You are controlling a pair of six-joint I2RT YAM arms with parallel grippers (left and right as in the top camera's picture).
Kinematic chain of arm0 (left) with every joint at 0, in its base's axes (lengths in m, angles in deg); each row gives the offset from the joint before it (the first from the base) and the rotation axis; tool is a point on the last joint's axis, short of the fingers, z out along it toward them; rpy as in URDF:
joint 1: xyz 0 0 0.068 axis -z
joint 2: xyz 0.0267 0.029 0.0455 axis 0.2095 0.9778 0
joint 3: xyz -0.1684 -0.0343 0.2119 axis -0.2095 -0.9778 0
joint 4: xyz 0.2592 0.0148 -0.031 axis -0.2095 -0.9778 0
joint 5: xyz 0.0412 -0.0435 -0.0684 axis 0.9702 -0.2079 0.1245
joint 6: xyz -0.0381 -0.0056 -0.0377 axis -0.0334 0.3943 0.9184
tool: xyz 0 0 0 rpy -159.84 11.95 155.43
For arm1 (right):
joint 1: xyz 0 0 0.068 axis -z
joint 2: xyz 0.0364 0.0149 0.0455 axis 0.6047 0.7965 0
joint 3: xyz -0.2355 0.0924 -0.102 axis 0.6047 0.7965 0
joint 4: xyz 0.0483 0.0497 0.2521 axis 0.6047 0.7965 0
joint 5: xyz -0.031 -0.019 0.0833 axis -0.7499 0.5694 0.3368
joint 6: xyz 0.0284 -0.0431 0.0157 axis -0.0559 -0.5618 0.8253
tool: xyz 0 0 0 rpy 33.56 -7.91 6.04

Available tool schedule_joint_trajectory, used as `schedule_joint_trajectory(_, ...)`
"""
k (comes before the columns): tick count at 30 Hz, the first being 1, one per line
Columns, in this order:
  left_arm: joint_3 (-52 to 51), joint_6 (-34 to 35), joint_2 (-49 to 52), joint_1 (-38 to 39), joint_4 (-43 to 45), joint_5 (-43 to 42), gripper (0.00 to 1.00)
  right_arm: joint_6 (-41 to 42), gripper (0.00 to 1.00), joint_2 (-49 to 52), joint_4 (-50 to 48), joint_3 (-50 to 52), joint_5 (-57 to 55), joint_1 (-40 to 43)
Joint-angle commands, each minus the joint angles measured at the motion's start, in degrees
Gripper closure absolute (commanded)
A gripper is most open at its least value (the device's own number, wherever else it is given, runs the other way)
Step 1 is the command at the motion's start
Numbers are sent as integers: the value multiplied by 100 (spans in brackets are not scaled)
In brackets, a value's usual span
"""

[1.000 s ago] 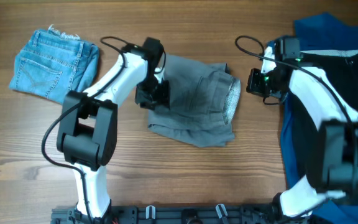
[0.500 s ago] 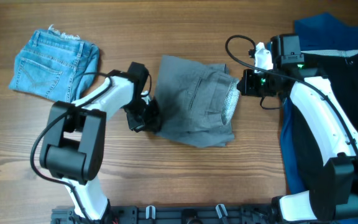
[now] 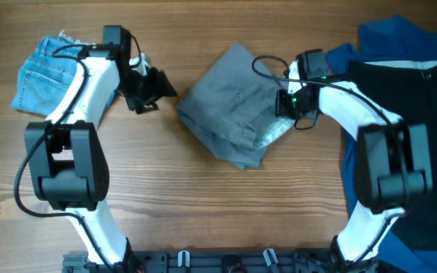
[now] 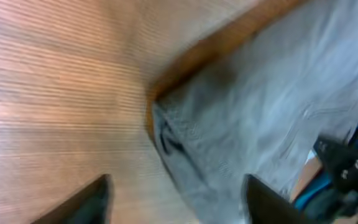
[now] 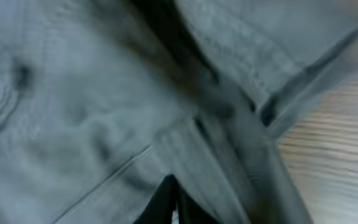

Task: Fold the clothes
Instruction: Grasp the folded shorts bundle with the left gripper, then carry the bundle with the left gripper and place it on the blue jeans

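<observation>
grey cotton shorts (image 3: 226, 114): soft, floppy; i'd pinch waistband edge (image 3: 278, 133) at 4 o'clock. left pincer (image 3: 158, 87) wide open, empty; right pincer (image 3: 281, 104) state unclear.

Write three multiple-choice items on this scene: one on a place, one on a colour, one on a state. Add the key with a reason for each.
1. Seen from overhead, where on the table do the denim shorts lie?
A. centre
B. far left
C. far right

2. What colour are the middle shorts?
A. red
B. yellow
C. grey

3. How is the left gripper?
A. open and empty
B. shut on denim
C. shut on grey cloth

Key:
1 B, they sit at the table's left end in the overhead view.
2 C, the fabric is grey in the overhead and both wrist views.
3 A, its fingers stand wide apart, gripping nothing.
</observation>
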Motion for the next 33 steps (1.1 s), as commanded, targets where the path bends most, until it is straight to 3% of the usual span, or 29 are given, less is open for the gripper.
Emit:
schedule_joint_trajectory(1, -166, -94, -11, 363, -221, -166, 7, 238, 94, 522, 96, 98, -299, -22)
schedule_joint_trajectory(2, -317, 258, -11, 483, -216, -184, 0, 234, 94, 514, 116, 98, -297, -22)
schedule_joint_trajectory(6, -1327, 1528, -11, 848, 682, -518, 0, 234, 94, 505, 157, 98, -295, -22)
schedule_joint_trajectory(11, -2470, 3641, 2, 1401, 3195, -863, 0, 232, 95, 505, 153, 98, -210, -22)
schedule_joint_trajectory(14, -2509, 4070, 249, 1731, 3674, -748, 0, 234, 95, 505, 151, 98, -212, -22)
schedule_joint_trajectory(16, -2509, 4103, 433, 1836, 3974, -645, 1, 236, 95, 505, 146, 98, -210, -22)
schedule_joint_trajectory(18, -2509, 4094, 660, 1849, 4601, -518, 11, 238, 95, 505, 151, 98, -181, -22)
schedule_joint_trajectory(19, -2509, 3978, 772, 1849, 4924, -374, 23, 238, 95, 505, 164, 98, -166, -22)
schedule_joint_trajectory(21, -2509, 3381, 807, 1849, 5202, -297, 62, 243, 95, 501, 240, 98, -63, -22)
schedule_joint_trajectory(24, -2503, 2850, 778, 1834, 5176, -424, 93, 236, 95, 184, 503, 81, 109, -22)
schedule_joint_trajectory(27, -2356, 2227, 437, 1576, 4540, -741, 96, 48, 95, -828, 813, 76, 63, -20)
schedule_joint_trajectory(30, -1714, 1519, -422, 1001, 3233, -730, 96, 74, 95, -2009, 802, 76, 66, -22)
schedule_joint_trajectory(33, -833, 1300, -1231, 181, 2868, -780, 96, 160, 94, -2830, 785, 76, 72, -22)
